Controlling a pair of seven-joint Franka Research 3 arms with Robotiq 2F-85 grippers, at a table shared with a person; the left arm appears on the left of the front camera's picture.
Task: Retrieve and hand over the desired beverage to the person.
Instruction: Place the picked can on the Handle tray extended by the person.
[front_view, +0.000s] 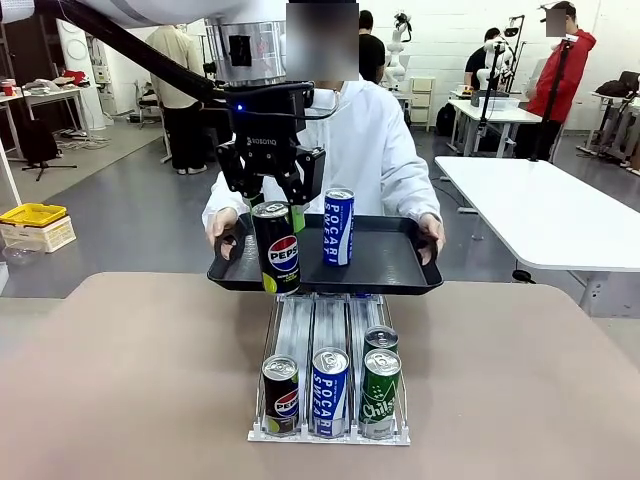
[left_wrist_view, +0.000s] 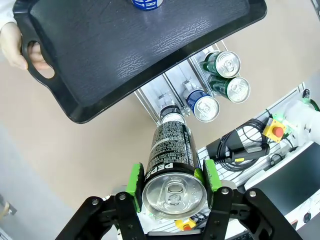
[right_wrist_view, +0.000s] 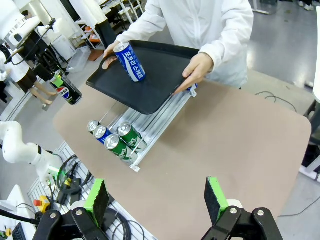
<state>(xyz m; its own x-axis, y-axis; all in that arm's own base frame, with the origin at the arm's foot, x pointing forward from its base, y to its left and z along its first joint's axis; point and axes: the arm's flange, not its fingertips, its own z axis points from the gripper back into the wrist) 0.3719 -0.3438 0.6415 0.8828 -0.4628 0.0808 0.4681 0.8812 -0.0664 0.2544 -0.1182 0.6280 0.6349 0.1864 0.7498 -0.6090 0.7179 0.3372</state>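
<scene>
A: One Pepsi can (front_view: 275, 246) was clamped at its top between the green pads of the left pincer (front_view: 272, 205). It hung upright at the near left edge of the tray (front_view: 390, 270); whether it had cleared the rim could not be told.

B: Step in hand?

A: Judged as delivery. The person (front_view: 365, 150) held the black tray by both handles above the far end of the can rack (front_view: 330, 432), with one blue Pocari can (front_view: 338, 227) already standing on it.

B: Next move?

A: It called for bringing the can over bare tray surface, setting it down beside the blue can, then releasing.

B: Arm pose?

A: The left arm reached in from upper left, wrist pointing straight down. The right pincer (right_wrist_view: 157, 201) stood apart and empty, high above the counter (right_wrist_view: 240, 150), looking down on the tray.
</scene>
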